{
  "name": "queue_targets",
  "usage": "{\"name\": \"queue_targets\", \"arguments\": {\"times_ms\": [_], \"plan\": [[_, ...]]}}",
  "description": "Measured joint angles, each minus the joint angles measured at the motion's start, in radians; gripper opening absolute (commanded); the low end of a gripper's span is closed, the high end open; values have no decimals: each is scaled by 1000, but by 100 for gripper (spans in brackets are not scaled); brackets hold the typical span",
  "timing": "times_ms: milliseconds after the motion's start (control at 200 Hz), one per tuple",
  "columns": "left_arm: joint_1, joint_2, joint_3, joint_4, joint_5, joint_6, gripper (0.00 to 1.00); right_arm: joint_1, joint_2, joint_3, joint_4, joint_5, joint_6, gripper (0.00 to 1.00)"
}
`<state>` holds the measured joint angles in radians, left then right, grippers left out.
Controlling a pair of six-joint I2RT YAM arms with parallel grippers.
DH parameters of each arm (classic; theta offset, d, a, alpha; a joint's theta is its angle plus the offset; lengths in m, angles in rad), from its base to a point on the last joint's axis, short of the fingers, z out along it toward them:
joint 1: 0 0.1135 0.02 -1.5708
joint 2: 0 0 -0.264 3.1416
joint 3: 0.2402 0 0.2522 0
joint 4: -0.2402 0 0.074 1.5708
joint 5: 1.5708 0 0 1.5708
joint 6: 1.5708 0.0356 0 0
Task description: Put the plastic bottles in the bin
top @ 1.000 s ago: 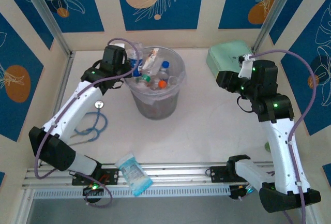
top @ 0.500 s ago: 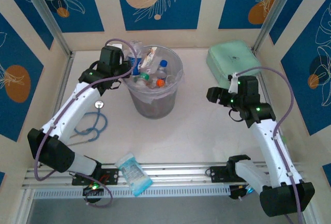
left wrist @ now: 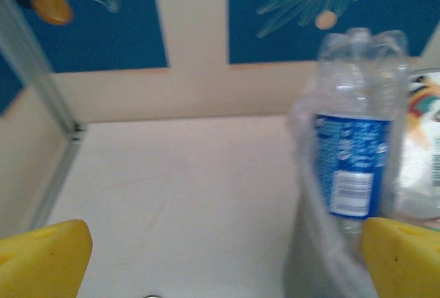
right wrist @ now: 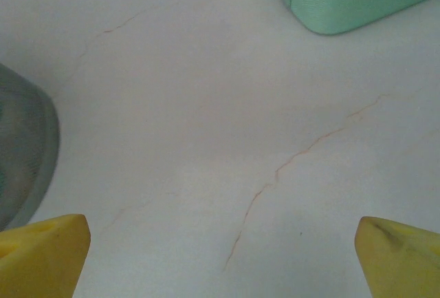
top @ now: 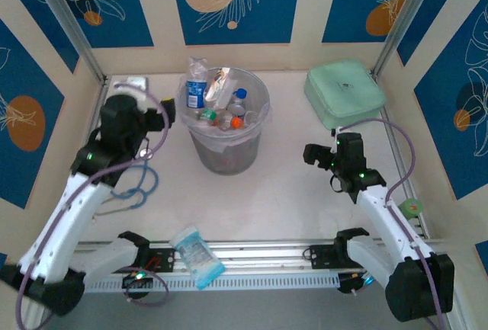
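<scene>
Both claws gape wide, empty: the left claw beside the bin, the right claw over the bench. A blue-labelled bottle seems propped at the bin's rim.

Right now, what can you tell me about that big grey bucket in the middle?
The bucket is round, translucent grey and lined with a clear plastic bag. It stands upright on the pale table, toward the back, left of the mint-green case. It is piled with small plastic bottles, and a blue-labelled bottle sticks up past its left rim.
</scene>
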<state>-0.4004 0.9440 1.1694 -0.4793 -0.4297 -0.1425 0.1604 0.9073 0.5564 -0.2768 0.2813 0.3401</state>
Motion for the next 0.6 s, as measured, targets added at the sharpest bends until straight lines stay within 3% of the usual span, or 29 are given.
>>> {"name": "queue_targets", "arguments": {"times_ms": [125, 250, 395, 600], "plan": [[27, -153, -248, 96, -120, 14, 99, 4, 3, -77, 103, 41, -30, 99], [46, -177, -496, 209, -198, 26, 100, 4, 47, -86, 186, 58, -70, 99], [54, -117, -707, 371, -217, 65, 100, 4, 127, -102, 304, 64, -101, 99], [114, 55, -829, 718, -198, 135, 100, 4, 223, -206, 534, 69, -151, 99]]}}
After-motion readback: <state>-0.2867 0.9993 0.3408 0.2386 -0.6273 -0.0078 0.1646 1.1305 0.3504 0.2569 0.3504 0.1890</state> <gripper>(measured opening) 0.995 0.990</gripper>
